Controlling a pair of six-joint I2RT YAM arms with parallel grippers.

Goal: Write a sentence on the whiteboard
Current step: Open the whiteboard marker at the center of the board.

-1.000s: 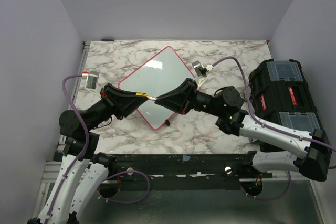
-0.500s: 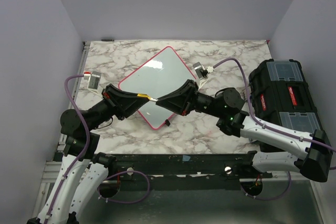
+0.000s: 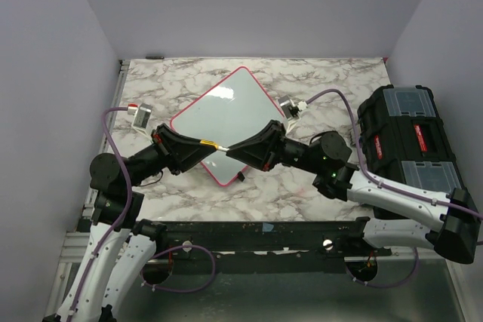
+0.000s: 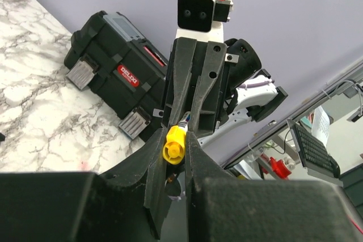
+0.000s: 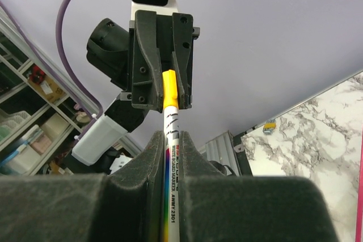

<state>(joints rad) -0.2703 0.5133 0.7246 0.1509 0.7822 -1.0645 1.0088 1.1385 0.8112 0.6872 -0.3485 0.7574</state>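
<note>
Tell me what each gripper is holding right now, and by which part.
Both hold one white whiteboard marker: the left gripper is shut on its yellow cap, the right gripper on the printed barrel.

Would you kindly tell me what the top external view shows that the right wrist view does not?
Only the top view: the whiteboard's face and the toolbox. Only the right wrist: the print on the marker and shelves behind. Both: the left hand shut on the yellow cap, the right hand shut on the marker.
</note>
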